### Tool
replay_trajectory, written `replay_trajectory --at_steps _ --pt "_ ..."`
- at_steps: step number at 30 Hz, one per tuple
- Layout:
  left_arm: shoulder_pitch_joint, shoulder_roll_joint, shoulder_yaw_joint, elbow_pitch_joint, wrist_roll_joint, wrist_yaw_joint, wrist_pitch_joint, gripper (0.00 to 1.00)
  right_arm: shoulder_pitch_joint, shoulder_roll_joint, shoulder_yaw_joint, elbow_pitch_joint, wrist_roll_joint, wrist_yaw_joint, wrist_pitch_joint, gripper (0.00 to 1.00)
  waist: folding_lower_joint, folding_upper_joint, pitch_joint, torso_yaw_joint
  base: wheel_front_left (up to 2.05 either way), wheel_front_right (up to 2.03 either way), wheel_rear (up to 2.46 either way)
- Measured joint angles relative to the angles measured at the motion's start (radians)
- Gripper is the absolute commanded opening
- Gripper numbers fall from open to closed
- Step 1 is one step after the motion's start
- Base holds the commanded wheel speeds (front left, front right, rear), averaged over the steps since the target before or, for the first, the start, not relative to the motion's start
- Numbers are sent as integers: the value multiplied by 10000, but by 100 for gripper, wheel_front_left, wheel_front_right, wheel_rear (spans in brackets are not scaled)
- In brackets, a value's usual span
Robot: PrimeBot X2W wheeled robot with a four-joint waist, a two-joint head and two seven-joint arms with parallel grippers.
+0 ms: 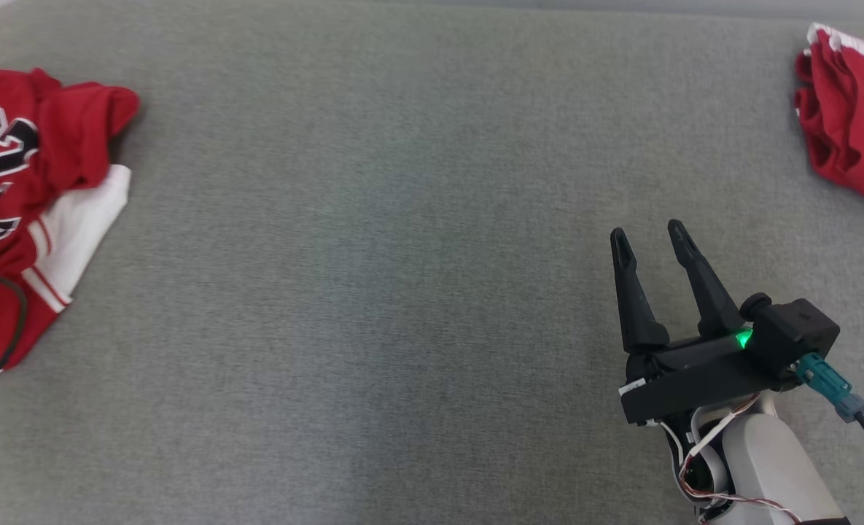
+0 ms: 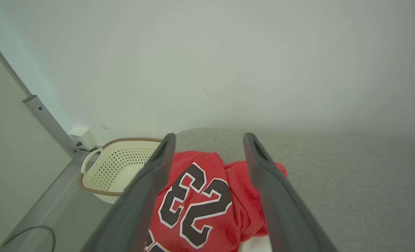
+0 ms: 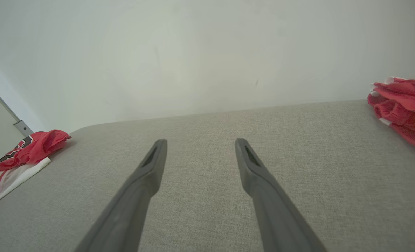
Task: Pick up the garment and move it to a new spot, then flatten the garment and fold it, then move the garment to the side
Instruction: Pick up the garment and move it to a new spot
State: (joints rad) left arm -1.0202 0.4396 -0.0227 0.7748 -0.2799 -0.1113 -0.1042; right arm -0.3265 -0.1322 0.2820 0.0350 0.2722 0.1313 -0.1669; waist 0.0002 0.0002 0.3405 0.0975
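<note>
you have a wide bare stretch of grey fabric surface [image 1: 373, 255] across the middle of the head view, with nothing lying between the two arms; a second red garment [image 1: 851, 124] sits bunched at the upper right edge, well apart from everything else; in the left wrist view a cream perforated basket [image 2: 123, 157] stands at the left, beyond the edge of the surface, against the pale wall [image 2: 228, 70]; the red jersey [image 1: 30, 146], black "23" showing, lies crumpled at the left edge; your left pincer [image 2: 210, 135] is spread wide with the number framed between its fingers, holding nothing, and it does not touch the cloth; your right pincer [image 1: 647, 232] at lower right is also wide apart, empty, above bare fabric.
</note>
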Motion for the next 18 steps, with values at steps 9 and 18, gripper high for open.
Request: replay_trajectory --at_steps 9,18 --pt "-747 313 -476 2245 73 -88 1072 100 -179 -42 19 -240 42 0 19 100 -1 0 605 -555 0 0 0" --pt "-1021 412 -767 3827 -10 -115 1733 100 -286 -90 -31 -407 31 0 102 100 -1 0 964 -924 0 0 0"
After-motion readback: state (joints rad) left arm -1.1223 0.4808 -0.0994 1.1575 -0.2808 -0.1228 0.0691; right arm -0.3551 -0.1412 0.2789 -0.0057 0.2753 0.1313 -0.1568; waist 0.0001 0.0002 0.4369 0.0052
